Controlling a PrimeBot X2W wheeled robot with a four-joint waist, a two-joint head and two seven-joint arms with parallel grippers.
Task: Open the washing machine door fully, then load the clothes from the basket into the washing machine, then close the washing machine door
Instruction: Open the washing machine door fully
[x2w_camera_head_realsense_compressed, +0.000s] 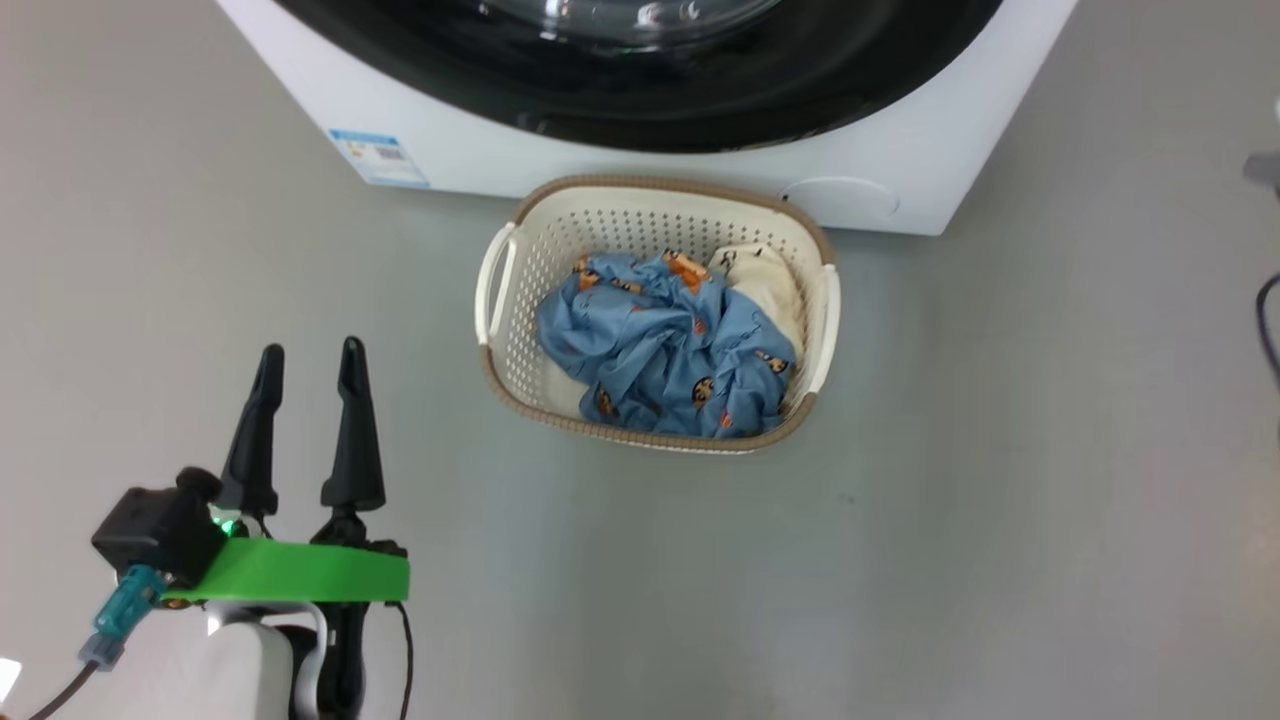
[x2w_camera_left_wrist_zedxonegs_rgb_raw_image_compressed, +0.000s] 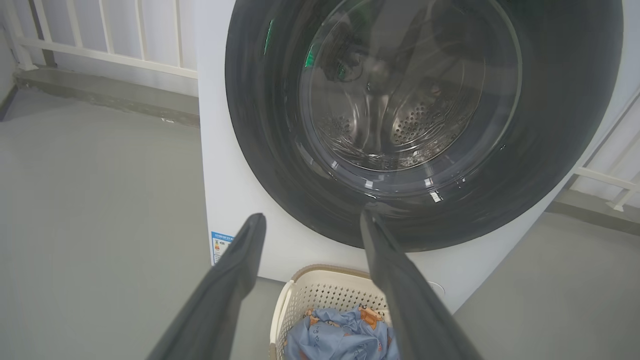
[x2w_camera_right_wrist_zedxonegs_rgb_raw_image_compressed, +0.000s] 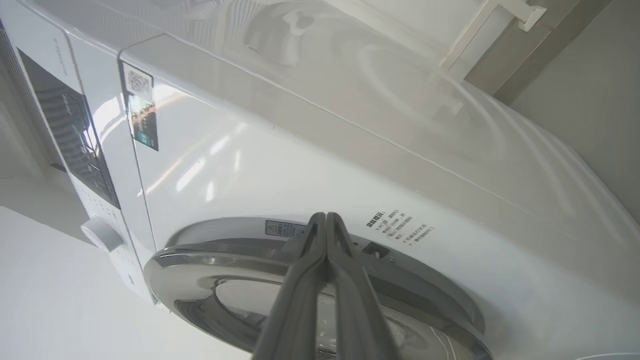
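The washing machine stands at the top of the head view, and its door with the black rim stands slightly ajar from the front. The cream basket sits on the floor before it, holding blue bear-print clothes and a cream cloth. My left gripper hovers open and empty, left of the basket. Along its fingers I see the door, the steel drum behind the glass, and the basket below. My right gripper is shut, fingers pressed together with nothing between them, tips at the door's silver edge.
Grey floor surrounds the basket on the left, right and front. A white railing runs behind the machine. The control panel and a knob sit on the machine's front. A blue label is low on its front.
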